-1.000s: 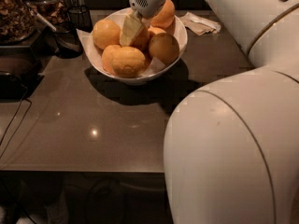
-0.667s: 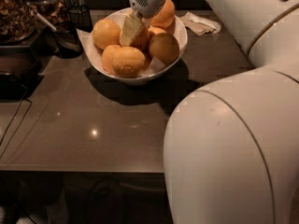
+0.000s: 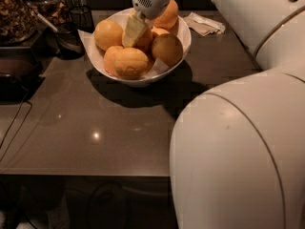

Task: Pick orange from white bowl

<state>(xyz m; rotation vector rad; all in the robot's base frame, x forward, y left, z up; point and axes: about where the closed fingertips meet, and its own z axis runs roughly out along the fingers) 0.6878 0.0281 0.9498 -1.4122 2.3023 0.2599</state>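
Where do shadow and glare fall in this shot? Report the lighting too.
Camera view: dim, warm light overall; the white bowl throws a dark shadow forward and rightward on the countertop; a small glare spot sits on the countertop nearer the camera; the gripper over the oranges is lit pale yellow.

No text, label, brand or number can be read anywhere in the scene. The gripper [image 3: 134, 32] hangs low among the oranges [image 3: 129, 62] in the white bowl [image 3: 183, 46], its pale casing unmarked. The crumpled paper [image 3: 205, 24] to the gripper's right and the jar [image 3: 16, 13] far to its left show no legible print.
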